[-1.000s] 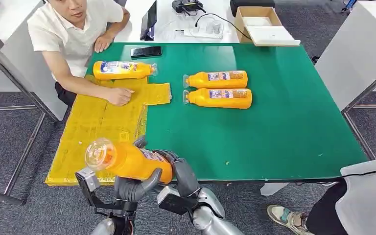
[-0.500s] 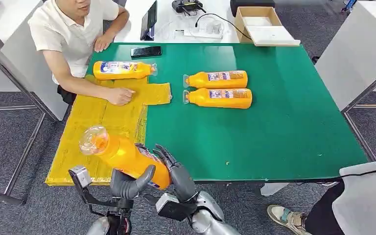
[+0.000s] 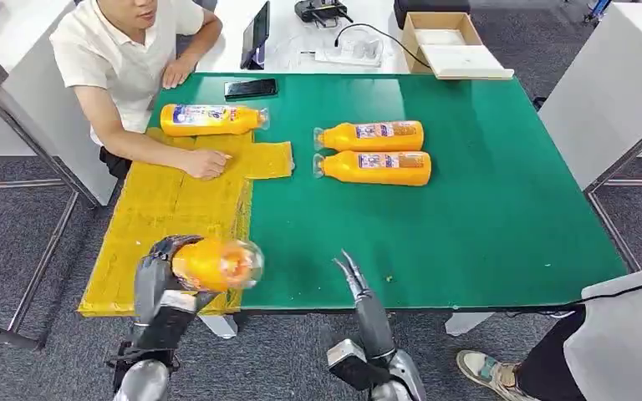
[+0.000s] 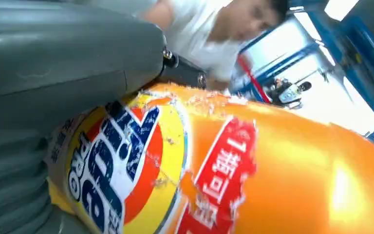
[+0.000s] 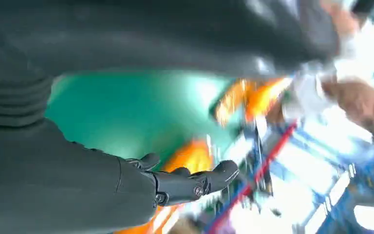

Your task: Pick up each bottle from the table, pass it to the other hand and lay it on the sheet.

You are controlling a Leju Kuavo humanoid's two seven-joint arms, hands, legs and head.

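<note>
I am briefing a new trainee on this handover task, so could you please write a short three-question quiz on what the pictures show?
1. True or false: the right robot hand is holding an orange bottle.
2. Multiple choice: how many orange bottles lie on the bare green table, off the sheet? A) one B) two C) three
3. Fill in: the held bottle is gripped by the ____ robot hand, near the front edge of the yellow sheet.

Key
1. False; its fingers are apart and hold nothing.
2. B; the pair lie side by side. A third bottle lies by the sheet's far edge, near the person's hand.
3. left
</note>
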